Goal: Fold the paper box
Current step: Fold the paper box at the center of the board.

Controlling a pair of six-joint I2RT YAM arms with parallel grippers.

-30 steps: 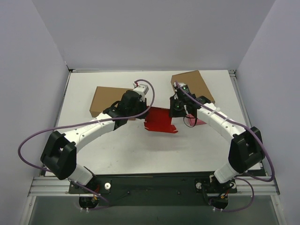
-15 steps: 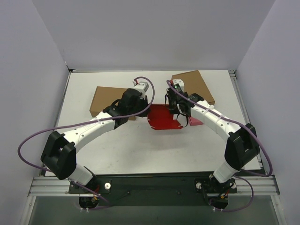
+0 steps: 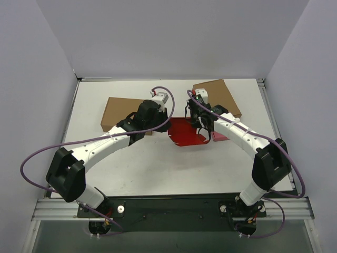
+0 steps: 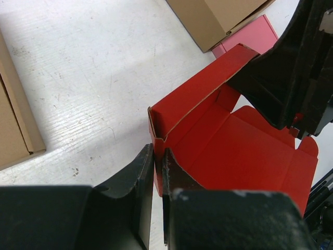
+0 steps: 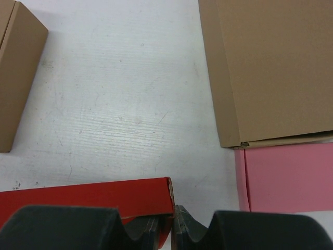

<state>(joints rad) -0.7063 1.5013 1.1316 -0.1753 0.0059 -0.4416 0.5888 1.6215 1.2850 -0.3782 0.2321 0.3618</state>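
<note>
Jaws of my left gripper (image 4: 157,156) are nearly together, pinching a raised corner of the paper box (image 4: 244,151) at its left end. My right gripper (image 5: 173,212) is likewise almost closed, nipping the other end of the upright wall that runs from that corner; the wall's top edge leads off to the left in the right wrist view. Between the two grips the bright red box is only partly formed, its back wall standing and its floor panel hanging tilted above the white counter (image 3: 158,168). It is held over mid-counter, between a brown cardboard box (image 3: 118,110) beside my left arm and another brown box (image 3: 218,95) at the back right. A flat pink box (image 5: 289,177) lies against that one's near edge.
</note>
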